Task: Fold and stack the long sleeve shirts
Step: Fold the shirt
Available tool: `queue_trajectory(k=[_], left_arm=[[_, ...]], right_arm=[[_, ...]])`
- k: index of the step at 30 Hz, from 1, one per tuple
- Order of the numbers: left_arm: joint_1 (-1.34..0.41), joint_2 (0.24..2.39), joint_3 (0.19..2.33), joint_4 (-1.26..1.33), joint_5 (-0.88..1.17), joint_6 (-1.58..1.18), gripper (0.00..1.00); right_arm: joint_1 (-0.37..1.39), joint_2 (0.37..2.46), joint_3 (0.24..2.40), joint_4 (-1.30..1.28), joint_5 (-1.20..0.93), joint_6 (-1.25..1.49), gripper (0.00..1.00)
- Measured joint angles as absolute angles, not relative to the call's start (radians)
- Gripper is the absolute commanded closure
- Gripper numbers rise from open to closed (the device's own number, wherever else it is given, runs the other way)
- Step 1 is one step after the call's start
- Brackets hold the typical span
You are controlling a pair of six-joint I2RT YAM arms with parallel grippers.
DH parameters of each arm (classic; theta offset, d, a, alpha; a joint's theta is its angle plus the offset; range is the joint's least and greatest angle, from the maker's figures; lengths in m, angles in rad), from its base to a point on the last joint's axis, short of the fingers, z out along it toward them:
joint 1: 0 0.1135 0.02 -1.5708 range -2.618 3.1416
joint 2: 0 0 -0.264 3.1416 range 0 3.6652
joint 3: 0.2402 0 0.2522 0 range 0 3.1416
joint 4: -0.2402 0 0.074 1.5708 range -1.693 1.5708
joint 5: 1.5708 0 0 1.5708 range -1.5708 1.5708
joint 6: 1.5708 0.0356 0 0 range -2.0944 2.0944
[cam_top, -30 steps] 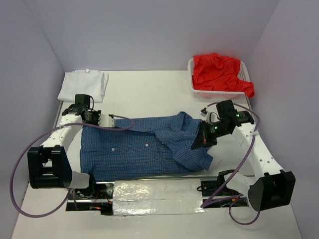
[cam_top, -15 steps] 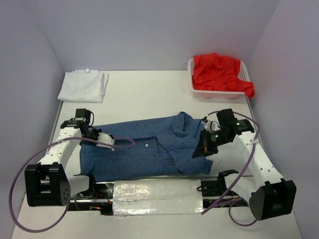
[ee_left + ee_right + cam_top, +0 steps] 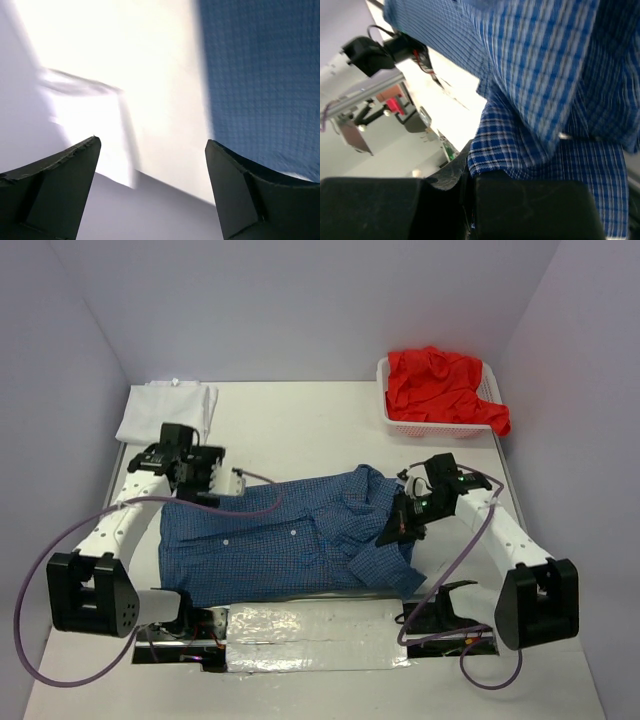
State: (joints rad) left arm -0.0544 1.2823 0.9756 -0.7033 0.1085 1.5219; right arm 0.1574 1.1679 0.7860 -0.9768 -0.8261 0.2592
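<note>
A blue checked long sleeve shirt (image 3: 270,545) lies spread across the middle of the table, collar to the right. My left gripper (image 3: 228,480) hovers open over the shirt's far left edge, holding nothing. In the left wrist view its gripper (image 3: 150,165) frames bare table, with the blue cloth (image 3: 265,75) off to the right. My right gripper (image 3: 392,533) is shut on a fold of the blue shirt near the collar. The right wrist view shows the checked cloth (image 3: 545,80) pinched at that gripper (image 3: 471,172). A folded white shirt (image 3: 168,410) lies at the back left. A red shirt (image 3: 440,382) fills the basket.
The white mesh basket (image 3: 398,426) stands at the back right corner. A shiny foil-covered strip (image 3: 310,635) with wiring runs along the near edge between the arm bases. Purple cables loop from both arms. Grey walls close in the table on three sides.
My left gripper opened, let go of the shirt's left edge and moved up and to the right. My right gripper shifted slightly left, still pinching the cloth.
</note>
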Motion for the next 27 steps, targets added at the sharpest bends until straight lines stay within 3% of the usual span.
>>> queue_trajectory(k=[2,5,8,12,15,20,27], left_arm=[[-0.134,1.283,1.068,-0.675,0.152,1.45,0.01],[-0.319,1.271,1.129,-0.602,0.197,1.334,0.17],[-0.599,1.247,1.085,-0.505,0.195,1.255,0.24],[-0.995,1.243,0.933,-0.337,0.159,1.211,0.15],[-1.176,1.297,0.854,-0.224,0.149,1.175,0.12],[-1.275,1.476,0.845,0.041,0.084,1.139,0.01],[-1.346,1.655,0.928,0.193,0.05,1.149,0.02]], right_arm=[[0.157,1.203,0.787,-0.933,-0.84,0.275,0.99],[0.157,1.248,0.791,-0.876,-0.855,0.298,0.99],[0.155,1.281,0.792,-0.821,-0.862,0.318,0.99],[0.15,1.314,0.792,-0.763,-0.865,0.345,1.0],[0.149,1.318,0.792,-0.725,-0.855,0.37,1.0],[0.148,1.317,0.792,-0.673,-0.838,0.418,1.0],[0.148,1.302,0.786,-0.628,-0.826,0.442,1.0]])
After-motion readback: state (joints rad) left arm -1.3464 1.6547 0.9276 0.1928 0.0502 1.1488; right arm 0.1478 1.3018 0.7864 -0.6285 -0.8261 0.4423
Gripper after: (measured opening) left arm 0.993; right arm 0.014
